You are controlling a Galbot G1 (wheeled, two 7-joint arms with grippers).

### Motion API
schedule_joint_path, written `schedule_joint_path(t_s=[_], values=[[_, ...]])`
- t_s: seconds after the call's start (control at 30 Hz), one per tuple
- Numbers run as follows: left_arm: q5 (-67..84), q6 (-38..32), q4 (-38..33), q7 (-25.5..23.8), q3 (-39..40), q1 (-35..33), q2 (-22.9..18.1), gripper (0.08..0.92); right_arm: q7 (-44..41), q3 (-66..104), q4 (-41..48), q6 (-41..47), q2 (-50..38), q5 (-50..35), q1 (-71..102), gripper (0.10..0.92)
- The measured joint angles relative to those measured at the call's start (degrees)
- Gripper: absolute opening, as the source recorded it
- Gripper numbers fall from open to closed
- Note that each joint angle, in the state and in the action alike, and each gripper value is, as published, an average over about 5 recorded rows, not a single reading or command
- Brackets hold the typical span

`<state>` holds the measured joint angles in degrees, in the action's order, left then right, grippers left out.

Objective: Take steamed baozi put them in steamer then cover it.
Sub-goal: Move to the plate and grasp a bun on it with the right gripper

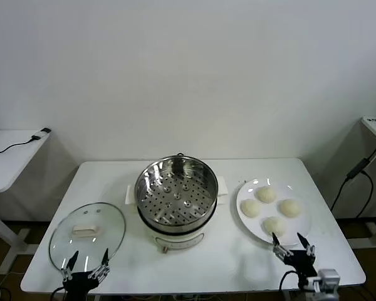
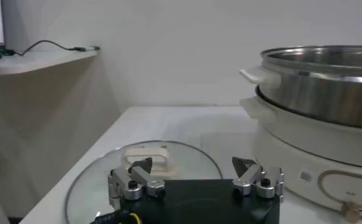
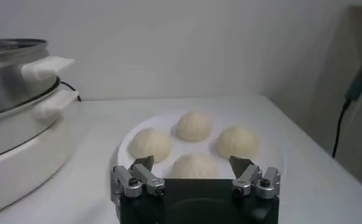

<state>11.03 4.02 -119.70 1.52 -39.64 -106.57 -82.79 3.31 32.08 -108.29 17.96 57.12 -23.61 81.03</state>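
Four cream-white baozi (image 1: 270, 207) lie on a flat white plate (image 1: 304, 229) at the table's right; they also show in the right wrist view (image 3: 193, 126). The empty steel steamer (image 1: 175, 191) stands on its cream cooker base at the centre and shows in the left wrist view (image 2: 327, 85). The glass cover (image 1: 88, 235) with its cream handle (image 2: 145, 157) lies flat at the front left. My right gripper (image 1: 292, 246) is open, just in front of the plate's near edge. My left gripper (image 1: 86, 263) is open over the cover's near rim.
A small white side table (image 1: 12, 157) with a black cable stands to the left. Another white stand with a cable (image 1: 363, 166) is at the right. The white table's front edge (image 1: 194, 290) runs beneath both grippers.
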Motion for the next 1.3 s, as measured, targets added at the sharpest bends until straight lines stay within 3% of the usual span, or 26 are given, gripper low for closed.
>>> schedule_joint_path(t_s=[0.23,0.6,0.9,1.3], values=[[-0.06,-0.22,-0.59,-0.28,0.30,0.10,0.38,0.823,-10.68,-9.10,7.99,2.43,-12.21,2.45,-17.63,0.823],[-0.69,-0.47,-0.34,-0.96,0.56,0.36,0.39,0.823,-43.11,-42.18,25.68,-6.97,-26.91,10.29,-56.50,0.823],[-1.12,-0.66,0.02,-1.45,0.45,0.36,0.34,0.823,-61.06,-76.05,38.65,-14.51,-24.68,13.07,-88.47,0.823],[-1.70,-0.45,-0.28,-2.10,0.09,0.52,-0.37,0.823,-65.85,-99.35,49.43,-12.20,-15.68,13.54,-100.49,0.823]])
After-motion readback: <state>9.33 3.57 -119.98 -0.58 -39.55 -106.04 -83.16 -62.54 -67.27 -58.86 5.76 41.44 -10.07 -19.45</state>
